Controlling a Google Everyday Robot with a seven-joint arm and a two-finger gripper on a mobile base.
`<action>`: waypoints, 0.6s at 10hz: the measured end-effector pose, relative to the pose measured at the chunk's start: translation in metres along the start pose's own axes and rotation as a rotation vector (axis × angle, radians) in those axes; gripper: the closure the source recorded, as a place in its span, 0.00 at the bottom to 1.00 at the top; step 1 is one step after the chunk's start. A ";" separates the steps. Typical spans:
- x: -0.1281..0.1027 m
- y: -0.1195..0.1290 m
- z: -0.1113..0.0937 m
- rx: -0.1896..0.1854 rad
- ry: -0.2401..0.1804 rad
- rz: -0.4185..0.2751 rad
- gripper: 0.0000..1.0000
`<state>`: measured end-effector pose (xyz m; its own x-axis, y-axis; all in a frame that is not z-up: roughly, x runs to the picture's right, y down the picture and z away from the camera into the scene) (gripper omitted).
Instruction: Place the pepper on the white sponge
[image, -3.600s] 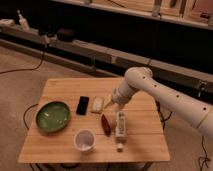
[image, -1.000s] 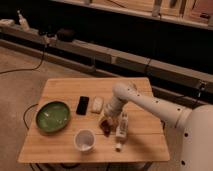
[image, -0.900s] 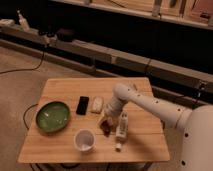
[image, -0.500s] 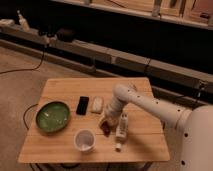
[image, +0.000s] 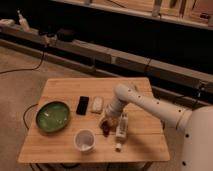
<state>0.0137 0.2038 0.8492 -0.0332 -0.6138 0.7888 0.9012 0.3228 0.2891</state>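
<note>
Green plate (image: 52, 116) nr left edge of desk (image: 65, 90); black phone (image: 82, 105) abt centre; white cup (image: 84, 140) nr front edge; white bottle (image: 121, 128) lying right of centre, just beside the hand (image: 106, 123).

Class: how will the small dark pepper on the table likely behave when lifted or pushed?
The pepper looks small and slender, so it is probably light. Its tapered, rounded form may let it roll or slip if nudged. The tool sits low right over it, beside the lying bottle, which might stop a roll.
</note>
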 end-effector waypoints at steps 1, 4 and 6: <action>0.002 0.000 -0.008 0.013 0.009 0.016 0.62; 0.009 0.017 -0.045 0.028 0.066 0.083 0.62; 0.012 0.036 -0.072 0.031 0.113 0.137 0.62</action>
<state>0.0765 0.1555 0.8300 0.1393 -0.6387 0.7567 0.8804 0.4297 0.2007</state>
